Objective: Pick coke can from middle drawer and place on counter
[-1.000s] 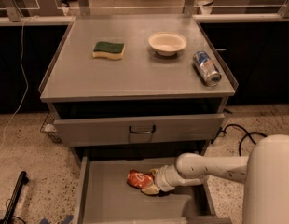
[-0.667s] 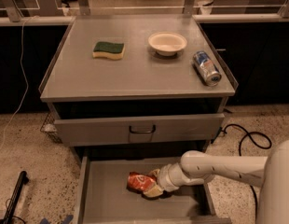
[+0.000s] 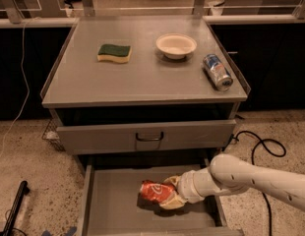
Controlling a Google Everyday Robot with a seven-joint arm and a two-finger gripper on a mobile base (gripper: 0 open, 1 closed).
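Observation:
The coke can, red-orange with white lettering, is held on its side above the floor of the open middle drawer at the bottom of the view. My gripper reaches in from the right on a white arm, with its pale fingers closed around the can's right end. The counter is the grey cabinet top above, with a thin raised rim.
On the counter lie a green-and-yellow sponge, a white bowl and a blue-and-silver can on its side near the right rim. A drawer with a dark loop handle stands above the open one. A black cable lies on the floor at right.
The arm has risen and the gripper has closed in on the can's right end. The can has been lifted off the drawer floor.

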